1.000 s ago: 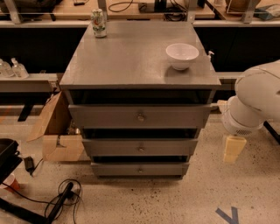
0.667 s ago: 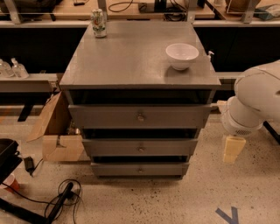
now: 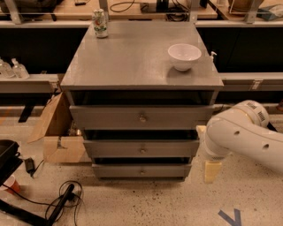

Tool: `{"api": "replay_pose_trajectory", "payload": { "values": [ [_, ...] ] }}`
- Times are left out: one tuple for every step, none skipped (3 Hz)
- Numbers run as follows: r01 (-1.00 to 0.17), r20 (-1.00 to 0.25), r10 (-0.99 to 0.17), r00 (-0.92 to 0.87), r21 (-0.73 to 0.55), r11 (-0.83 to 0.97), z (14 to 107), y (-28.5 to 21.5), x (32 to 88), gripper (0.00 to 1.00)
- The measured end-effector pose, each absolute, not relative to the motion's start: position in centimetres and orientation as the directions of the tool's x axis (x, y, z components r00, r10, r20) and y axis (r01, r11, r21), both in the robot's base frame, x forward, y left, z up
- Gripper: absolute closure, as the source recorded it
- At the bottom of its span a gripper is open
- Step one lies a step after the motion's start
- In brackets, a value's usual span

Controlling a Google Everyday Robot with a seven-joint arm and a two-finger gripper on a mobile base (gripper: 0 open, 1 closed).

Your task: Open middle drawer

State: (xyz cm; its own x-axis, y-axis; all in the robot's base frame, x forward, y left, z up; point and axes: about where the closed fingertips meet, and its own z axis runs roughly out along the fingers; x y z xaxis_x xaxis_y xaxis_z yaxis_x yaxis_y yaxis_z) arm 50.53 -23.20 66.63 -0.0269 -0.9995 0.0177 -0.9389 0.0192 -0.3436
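Hovering beside flat grey middle drawer [image 3: 141, 148]: end effector [image 3: 208, 154].

Speckled floor [image 3: 177, 204] (cables [image 3: 66, 194]), cardboard box [image 3: 56, 134], workbench [image 3: 57, 11] behind.

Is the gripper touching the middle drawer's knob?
No, the gripper hangs beside the cabinet's right side, apart from the knob of the middle drawer.

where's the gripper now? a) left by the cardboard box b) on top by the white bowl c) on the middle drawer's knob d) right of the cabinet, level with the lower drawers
d: the gripper sits off the cabinet's right side, beside the middle drawer, clear of its knob.
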Motion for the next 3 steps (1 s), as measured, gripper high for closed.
{"api": "replay_pose_trajectory", "payload": {
  "values": [
    [-0.937, -0.012, -1.000, 0.018, -0.349, -0.013, 61.7, -21.8, 52.3, 0.00],
    [-0.938, -0.013, -0.999, 0.046, -0.345, -0.039, 58.0, -21.0, 54.5, 0.00],
    [-0.945, 0.012, -0.998, 0.066, -0.321, -0.067, 54.0, -20.7, 56.3, 0.00]
  ]
}}
